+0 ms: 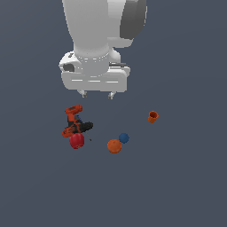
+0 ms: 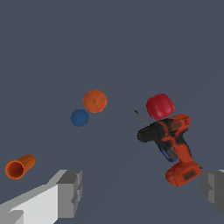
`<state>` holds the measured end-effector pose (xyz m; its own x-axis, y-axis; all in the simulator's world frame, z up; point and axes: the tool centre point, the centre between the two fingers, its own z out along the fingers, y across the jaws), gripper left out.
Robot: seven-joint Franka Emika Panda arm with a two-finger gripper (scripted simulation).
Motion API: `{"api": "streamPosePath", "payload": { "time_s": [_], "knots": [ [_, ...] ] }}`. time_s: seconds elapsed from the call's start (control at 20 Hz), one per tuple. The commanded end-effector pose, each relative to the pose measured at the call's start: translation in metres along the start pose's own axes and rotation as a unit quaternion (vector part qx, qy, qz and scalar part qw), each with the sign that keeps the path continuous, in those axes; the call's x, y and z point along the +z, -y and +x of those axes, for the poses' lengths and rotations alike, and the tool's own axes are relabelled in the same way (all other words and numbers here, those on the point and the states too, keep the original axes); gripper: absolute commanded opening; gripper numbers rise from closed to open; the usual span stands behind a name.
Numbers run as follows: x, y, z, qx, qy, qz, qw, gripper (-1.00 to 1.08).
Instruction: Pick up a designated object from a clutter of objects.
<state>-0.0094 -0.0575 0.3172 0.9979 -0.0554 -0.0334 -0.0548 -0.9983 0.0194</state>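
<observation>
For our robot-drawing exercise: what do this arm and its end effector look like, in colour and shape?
The arm is glossy white with rounded, bulky links and a dark grey panel at one joint. The end effector has a wide, white, boxy body. Its fingers are blocky: white with grey tips. No cables or markings are visible.

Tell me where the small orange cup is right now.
The orange cup sits alone toward the exterior view's right, apart from the rest; its nearest neighbours are the blue ball and orange ball. It appears upright.

glossy white arm (image 1: pixel 95 31), grey-tipped hand (image 1: pixel 96 94)
</observation>
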Motion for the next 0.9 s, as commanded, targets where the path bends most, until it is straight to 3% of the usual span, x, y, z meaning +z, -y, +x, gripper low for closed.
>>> {"api": "streamPosePath", "payload": {
  "time_s": [0.0,0.45,0.85],
  "knots": [
    [-0.001,0.000,0.000,-0.001,0.000,0.000,1.0000,1.00],
    [0.016,0.020,0.002,0.010,-0.001,-0.004,0.9999,1.00],
    [0.051,0.065,0.002,0.032,-0.005,-0.010,0.9994,1.00]
  ]
}}
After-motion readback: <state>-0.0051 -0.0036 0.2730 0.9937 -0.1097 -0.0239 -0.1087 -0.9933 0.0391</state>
